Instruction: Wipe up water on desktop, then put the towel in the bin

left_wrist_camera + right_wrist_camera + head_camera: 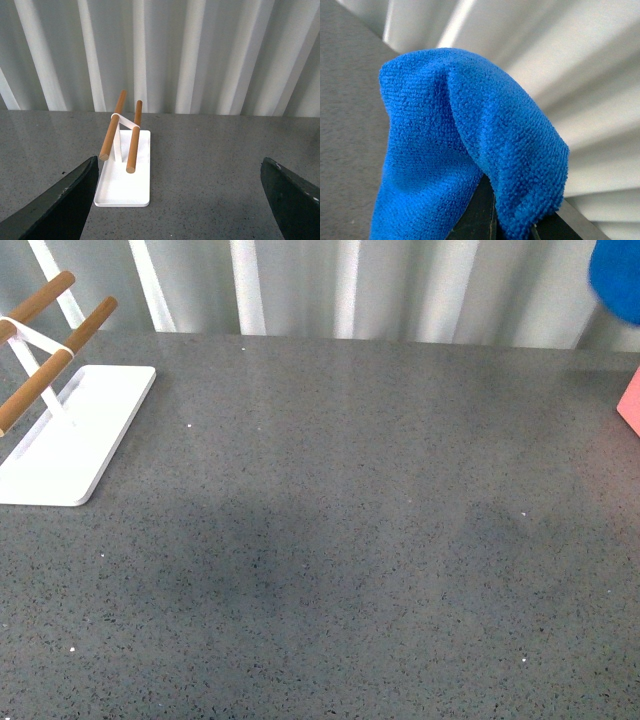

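**A:** Entry one, the towel?

**B:** Towel [617, 275], blue and floppy. It is raised clear of the counter [330, 540] at the far right end. It drapes over the right pincer [492, 222], whose dark fingers stand together, clamped on the cloth.

**A:** Entry two, the other arm?

**B:** Left pincer [179, 162], fingers wide apart, holding nothing. It faces the rack [125, 165] at the counter's left end, well apart from the towel.

**A:** Water?

**B:** None distinguishable. There are dim, darker patches mid-counter, and I cannot tell whether they are shadow or damp.

**A:** Bin?

**B:** Not identifiable. A pink object [631, 400] shows one corner at the right edge, beneath the towel in the front view. If that is the bin, the right arm is by far the nearer and the drop lies almost straight down. If wiping remains, the towel must go left and down toward the centre.
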Controlling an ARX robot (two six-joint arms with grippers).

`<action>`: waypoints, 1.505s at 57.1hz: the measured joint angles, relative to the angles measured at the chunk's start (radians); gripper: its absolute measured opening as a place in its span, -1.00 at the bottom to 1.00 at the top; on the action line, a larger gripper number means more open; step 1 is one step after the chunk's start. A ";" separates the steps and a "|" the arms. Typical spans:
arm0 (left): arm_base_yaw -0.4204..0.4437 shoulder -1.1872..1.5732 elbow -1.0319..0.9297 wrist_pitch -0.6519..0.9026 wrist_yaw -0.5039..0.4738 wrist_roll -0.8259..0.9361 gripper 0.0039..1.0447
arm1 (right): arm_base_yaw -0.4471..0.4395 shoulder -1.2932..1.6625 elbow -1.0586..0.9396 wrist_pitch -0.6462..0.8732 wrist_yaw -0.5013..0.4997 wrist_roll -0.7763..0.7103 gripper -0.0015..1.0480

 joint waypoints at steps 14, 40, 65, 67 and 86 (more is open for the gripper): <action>0.000 0.000 0.000 0.000 0.000 0.000 0.87 | -0.182 0.059 0.076 -0.059 -0.017 0.009 -0.94; 0.000 0.000 0.000 0.000 0.000 0.000 0.87 | -0.289 0.244 -0.019 0.011 0.057 0.015 -0.94; 0.000 0.000 0.000 0.000 0.000 0.000 0.87 | -0.307 0.421 0.066 0.026 0.241 0.195 -0.09; 0.000 0.000 0.000 0.000 0.000 0.000 0.87 | -0.307 0.421 0.071 0.022 0.241 0.200 0.01; 0.000 0.000 0.000 0.000 0.000 0.000 0.87 | -0.309 0.417 0.076 -0.032 0.215 0.221 0.87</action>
